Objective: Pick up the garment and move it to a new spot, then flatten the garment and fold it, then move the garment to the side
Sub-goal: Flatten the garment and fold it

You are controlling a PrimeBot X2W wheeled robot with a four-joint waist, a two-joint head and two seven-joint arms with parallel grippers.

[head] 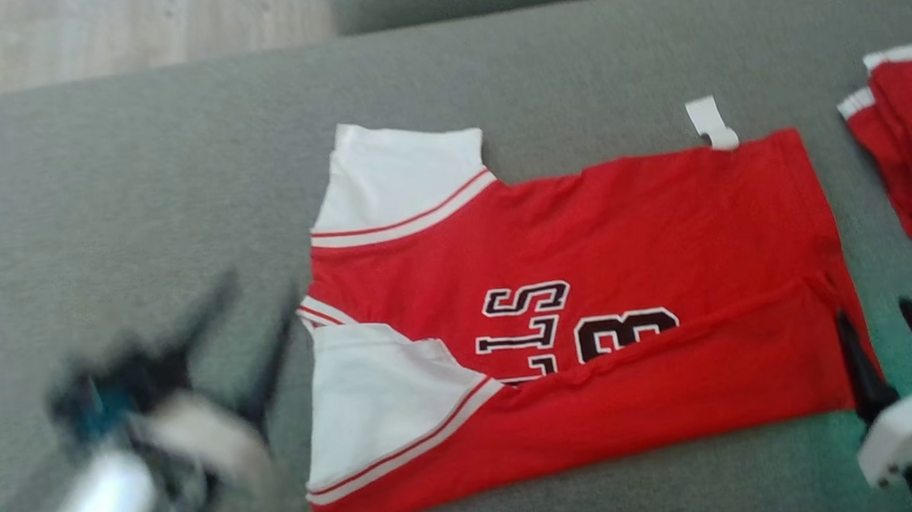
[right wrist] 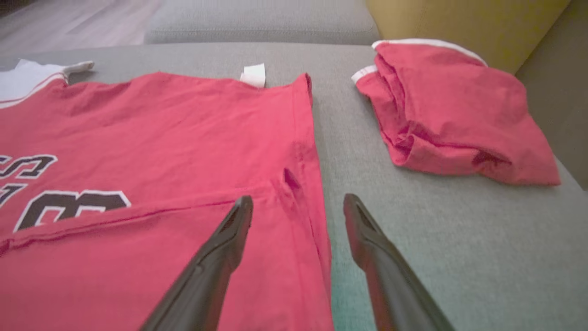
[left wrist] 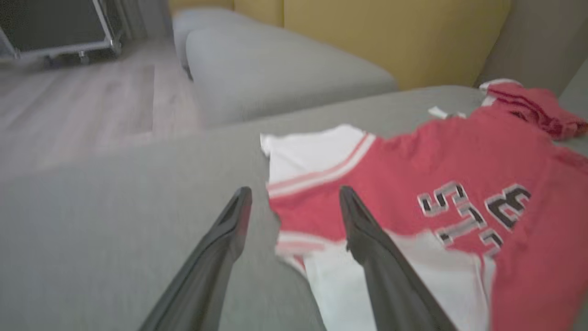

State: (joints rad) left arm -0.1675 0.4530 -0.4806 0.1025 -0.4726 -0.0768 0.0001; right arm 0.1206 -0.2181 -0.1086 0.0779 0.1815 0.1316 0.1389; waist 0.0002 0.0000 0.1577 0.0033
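Left gripper (left wrist: 295, 191) and right gripper (right wrist: 298, 199) both gape wide, empty. Jersey (head: 625, 234) lies flat on the grey cushion (head: 133, 192), long axis running between them (near edge already folded over): sleeves by the left, hem under the right.

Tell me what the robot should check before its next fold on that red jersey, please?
1. Left gripper open and empty: ok.
2. Right gripper open and empty: ok, fingers astride the jersey's hem.
3. Red jersey flat on the grey sofa cushion: ok, bar a small pucker by the hem.
4. Near long edge folded over the lettering: ok.
5. Folded red garment apart from the jersey: ok, bare cushion between.
6. Left gripper touching the fabric: cannot tell, blurred.
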